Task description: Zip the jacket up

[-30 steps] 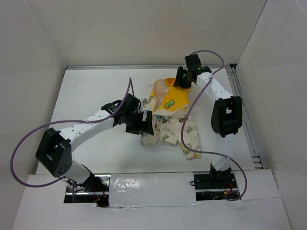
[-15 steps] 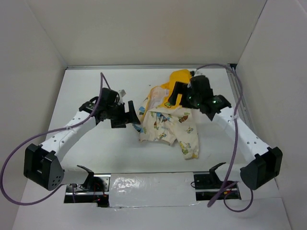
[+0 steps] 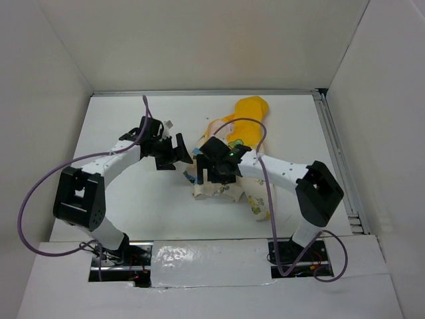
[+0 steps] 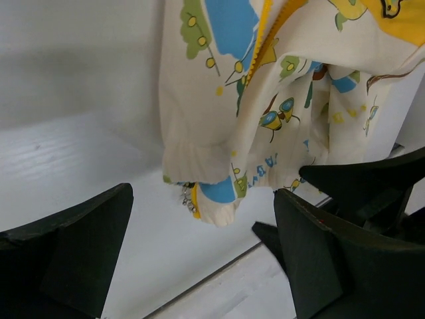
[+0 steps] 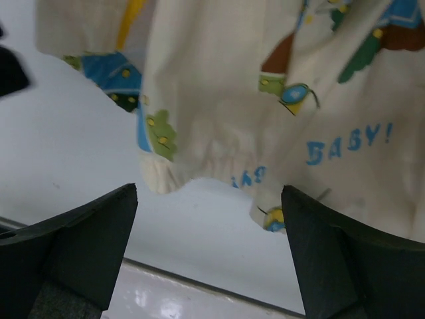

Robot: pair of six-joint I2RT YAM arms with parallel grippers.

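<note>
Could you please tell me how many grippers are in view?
2. The left gripper is open just left of the jacket; the right gripper hovers open over its cream body. None hidden.

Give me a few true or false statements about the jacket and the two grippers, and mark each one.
1. The left gripper and the right gripper are both open and hold nothing. True.
2. The jacket hangs in the air from one gripper. False: it lies on the table.
3. The yellow hood points toward the table's far side. True.
4. The left gripper is shut on the hood. False: it is open, beside the jacket, away from the hood.
5. Blue letters reading BABY! show on the jacket. True.
</note>
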